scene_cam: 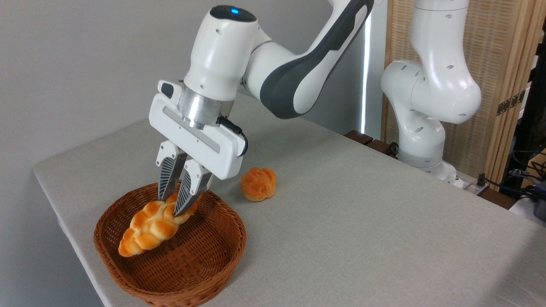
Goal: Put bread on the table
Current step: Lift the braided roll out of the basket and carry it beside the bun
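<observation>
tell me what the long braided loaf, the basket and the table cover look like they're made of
Bread: likely a foam or plastic replica, going by its glossy, uniformly orange-gold skin with pale seams; real bread can't be ruled out.
Basket: woven wicker or rattan, brown and matte, with the weave plainly visible.
Table: covered in a light grey-beige cloth-like material, matte with a fine texture.

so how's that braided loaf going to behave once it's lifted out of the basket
The braided loaf is pinched near one end by the tool, so it will probably tilt or swing. It still lies in the basket, so how stiff it is can't be seen yet. Its glossy skin could slip, and it might catch the basket rim.
</observation>
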You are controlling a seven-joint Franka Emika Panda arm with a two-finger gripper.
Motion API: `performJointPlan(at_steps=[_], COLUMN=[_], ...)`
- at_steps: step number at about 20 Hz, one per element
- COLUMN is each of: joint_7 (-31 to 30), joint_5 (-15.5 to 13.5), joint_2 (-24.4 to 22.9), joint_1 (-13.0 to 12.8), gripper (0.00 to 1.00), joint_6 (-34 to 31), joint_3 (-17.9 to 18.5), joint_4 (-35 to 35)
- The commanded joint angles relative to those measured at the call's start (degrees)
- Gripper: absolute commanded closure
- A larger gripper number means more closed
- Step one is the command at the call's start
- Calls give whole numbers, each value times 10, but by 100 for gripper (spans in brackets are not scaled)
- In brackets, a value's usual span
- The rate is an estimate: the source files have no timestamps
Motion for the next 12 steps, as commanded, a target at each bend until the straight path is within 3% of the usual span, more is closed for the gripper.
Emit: performJointPlan(at_steps=[1,5,9,12], joint_7=[-6,14,89,167], joint_5=[-9,6,31,71], joint_2=[-40,-87,-134,-164], joint_1=[-2,-2,-4,-11], gripper=[69,68,68,68], joint_6=[-57,-143,-248,-336], joint_3=[8,33,69,113], joint_4=[4,3,0,0])
